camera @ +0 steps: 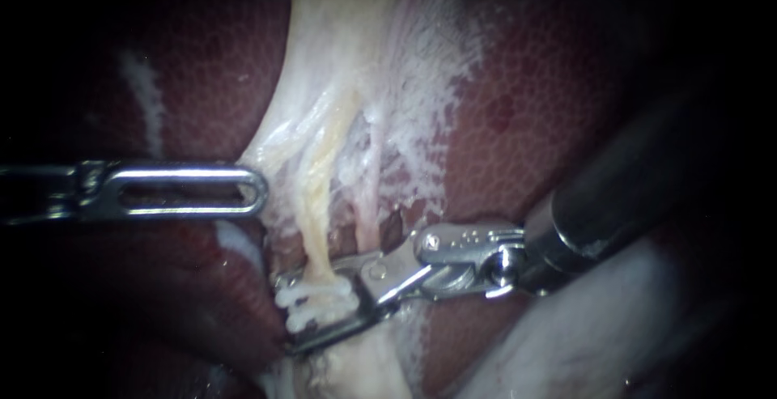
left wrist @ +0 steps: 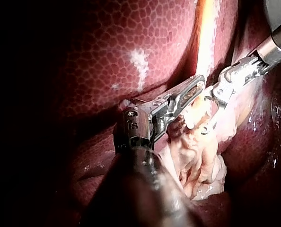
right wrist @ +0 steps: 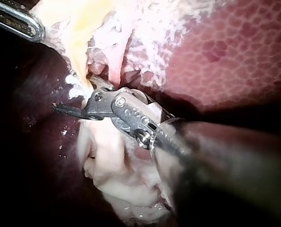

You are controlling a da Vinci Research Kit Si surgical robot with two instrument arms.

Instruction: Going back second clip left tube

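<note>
The left tube, a yellowish cord, runs down through pale stripped tissue; a thinner pink tube lies to its right. A white ribbed clip sits across the left tube's lower end. My right instrument comes in from the right, its jaws open on either side of that clip and tube. In the right wrist view its jaws are spread at the tube's base. My left instrument, a slotted jaw seen flat, is shut on the edge of the pale tissue and holds it taut; its jaws meet tissue there.
Mottled dark red liver surrounds the dissected strip on both sides. Pale gallbladder tissue bulges under the right instrument's wrist. The right instrument's dark shaft crosses the right side of the endoscope view.
</note>
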